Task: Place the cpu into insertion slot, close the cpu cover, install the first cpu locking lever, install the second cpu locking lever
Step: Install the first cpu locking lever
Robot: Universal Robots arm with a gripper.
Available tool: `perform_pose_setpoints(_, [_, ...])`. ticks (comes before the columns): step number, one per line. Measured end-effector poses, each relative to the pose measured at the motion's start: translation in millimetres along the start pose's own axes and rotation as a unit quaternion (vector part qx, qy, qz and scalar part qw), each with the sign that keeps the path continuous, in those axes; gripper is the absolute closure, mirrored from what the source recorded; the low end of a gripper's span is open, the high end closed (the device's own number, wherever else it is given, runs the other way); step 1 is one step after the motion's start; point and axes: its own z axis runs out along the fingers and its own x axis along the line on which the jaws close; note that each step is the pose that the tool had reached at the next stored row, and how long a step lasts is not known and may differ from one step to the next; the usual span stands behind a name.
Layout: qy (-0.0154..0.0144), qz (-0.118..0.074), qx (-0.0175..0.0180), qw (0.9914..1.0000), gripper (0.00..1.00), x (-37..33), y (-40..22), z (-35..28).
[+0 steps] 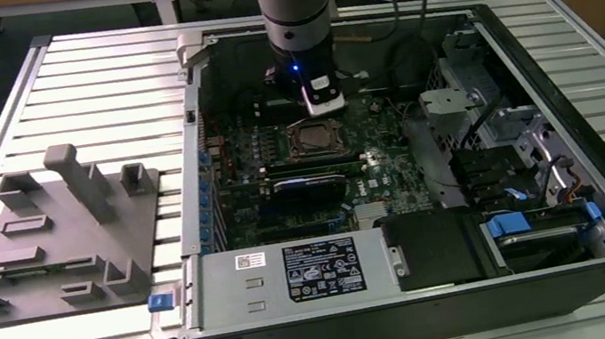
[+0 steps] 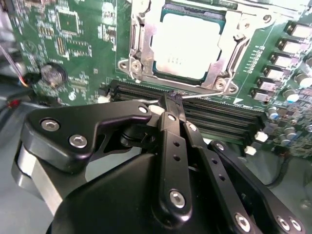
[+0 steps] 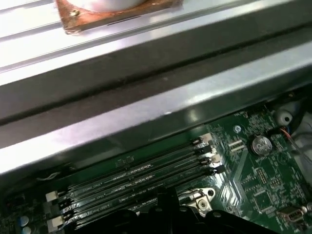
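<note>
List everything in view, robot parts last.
table: one, silver, slatted, under everything
fixture plate: one, grey, on the table, exterior view's left
case: one, black, open, on the table
motherboard: one, green, inside the case
power supply: one, grey, inside the case
cpu: one, silver, framed by the cover's window
cover: one, silver-grey, closed over the cpu
lever: one seen, thin, silver, between cover and memory slots
memory slots: four, black, beside the cover
coin battery: one, silver, on the motherboard
arm: one, grey, above the motherboard
gripper: one, black, shut, tip at the lever
</note>
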Motion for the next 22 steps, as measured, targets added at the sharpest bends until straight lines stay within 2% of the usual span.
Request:
perform_pose_setpoints(2, [-0.0036, 0.014, 0.001, 0.99989, 0.89, 0.1, -0.1, 0.6])
perform_pose_setpoints(4, [-0.0057, 0.022, 0.0014, 0.99974, 0.89, 0.5, 0.7, 1.2])
perform_pose_setpoints(13, [-0.0117, 0.045, 0.0029, 0.99891, 0.89, 2.4, 4.8, 3.2])
perform_pose_setpoints(17, [-0.0157, 0.061, 0.0039, 0.99803, 0.89, 2.9, 5.6, 4.4])
perform_pose_setpoints(22, [-0.0174, 0.067, 0.0042, 0.99756, 0.89, 4.1, 8.2, 5.3])
